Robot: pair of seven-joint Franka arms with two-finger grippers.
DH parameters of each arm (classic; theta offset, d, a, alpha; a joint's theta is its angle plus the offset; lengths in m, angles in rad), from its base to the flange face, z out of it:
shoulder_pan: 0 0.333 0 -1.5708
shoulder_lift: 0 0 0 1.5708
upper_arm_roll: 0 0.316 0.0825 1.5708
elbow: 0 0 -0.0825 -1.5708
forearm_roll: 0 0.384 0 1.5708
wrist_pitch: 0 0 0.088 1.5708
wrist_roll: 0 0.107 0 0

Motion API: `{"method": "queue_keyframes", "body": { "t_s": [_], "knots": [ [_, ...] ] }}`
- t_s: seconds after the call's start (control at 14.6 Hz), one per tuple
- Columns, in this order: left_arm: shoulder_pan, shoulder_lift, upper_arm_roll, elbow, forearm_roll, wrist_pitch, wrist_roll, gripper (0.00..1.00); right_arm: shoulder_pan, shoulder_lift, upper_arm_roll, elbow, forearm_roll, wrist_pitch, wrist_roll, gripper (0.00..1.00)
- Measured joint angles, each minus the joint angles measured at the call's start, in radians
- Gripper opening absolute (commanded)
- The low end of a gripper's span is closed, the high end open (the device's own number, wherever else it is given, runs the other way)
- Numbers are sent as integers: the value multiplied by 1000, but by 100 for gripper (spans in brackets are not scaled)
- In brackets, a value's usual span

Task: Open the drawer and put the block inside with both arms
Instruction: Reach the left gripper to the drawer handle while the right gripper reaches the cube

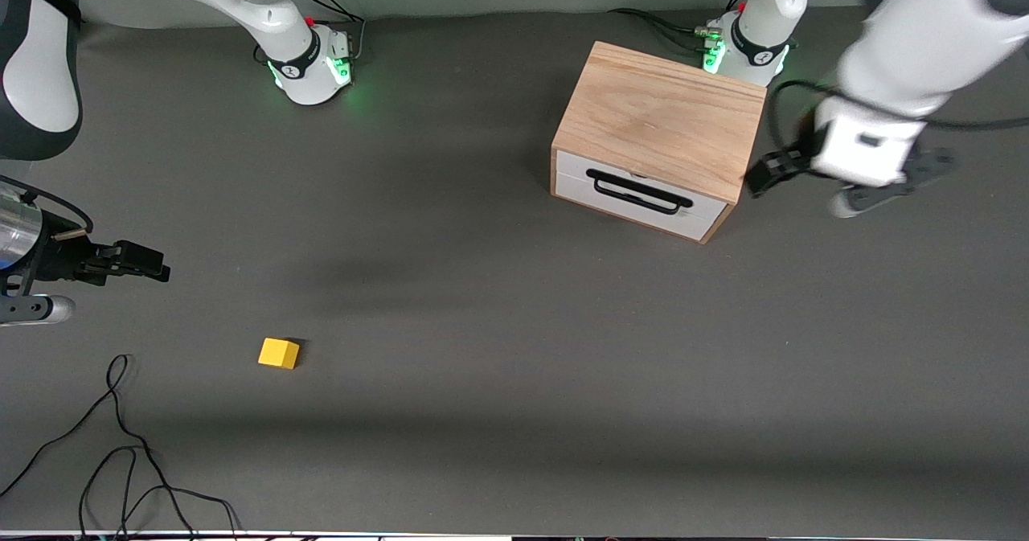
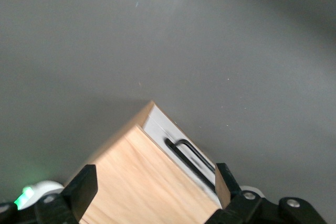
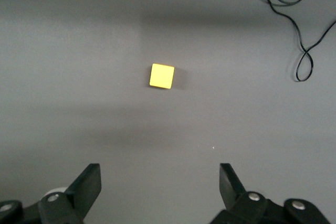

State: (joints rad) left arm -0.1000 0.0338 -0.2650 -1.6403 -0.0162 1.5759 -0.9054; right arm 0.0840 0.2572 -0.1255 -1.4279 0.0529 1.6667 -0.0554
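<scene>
The drawer is shut, its white front and black bar handle facing the front camera, set in the light oak box. My left gripper is open and empty, up beside the box at the left arm's end of the table. Its wrist view shows the box top between the open fingers and the drawer handle. The yellow block lies on the table toward the right arm's end. My right gripper is open and empty above the table short of the block, which shows in its wrist view.
Loose black cables lie on the grey table near the front edge at the right arm's end, also in the right wrist view. The arm bases stand along the back.
</scene>
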Motion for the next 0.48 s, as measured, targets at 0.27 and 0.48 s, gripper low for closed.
{"method": "queue_keyframes", "body": {
  "t_s": [0.27,0.48],
  "knots": [
    [-26,118,-28,0,0,11,-290,100,0,73,1,-24,3,119,0,100],
    [-67,204,-29,0,-3,61,-449,100,0,179,3,-30,25,212,0,100]
  ]
}}
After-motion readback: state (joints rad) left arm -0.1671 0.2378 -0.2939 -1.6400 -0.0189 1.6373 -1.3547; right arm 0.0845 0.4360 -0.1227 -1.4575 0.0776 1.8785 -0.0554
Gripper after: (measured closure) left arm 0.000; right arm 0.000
